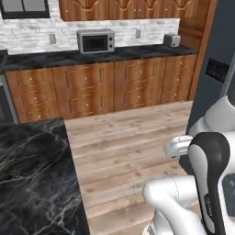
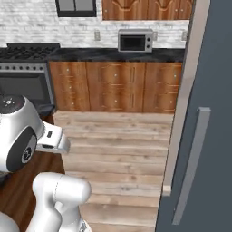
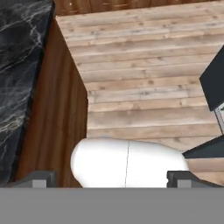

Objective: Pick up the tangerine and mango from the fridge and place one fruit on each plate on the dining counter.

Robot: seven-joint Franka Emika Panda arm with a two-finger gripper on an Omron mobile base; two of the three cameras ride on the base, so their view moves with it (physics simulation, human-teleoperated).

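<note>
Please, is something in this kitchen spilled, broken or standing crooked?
Nothing stands out. The microwave and toaster sit upright on the wall counter, the fridge door is open, the wood floor looks clean, and the open tool holds nothing.

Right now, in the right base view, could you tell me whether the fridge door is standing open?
Yes, the fridge shows its dark slate-grey door open, with the long grey handle running down its front and no shelves visible.
</note>
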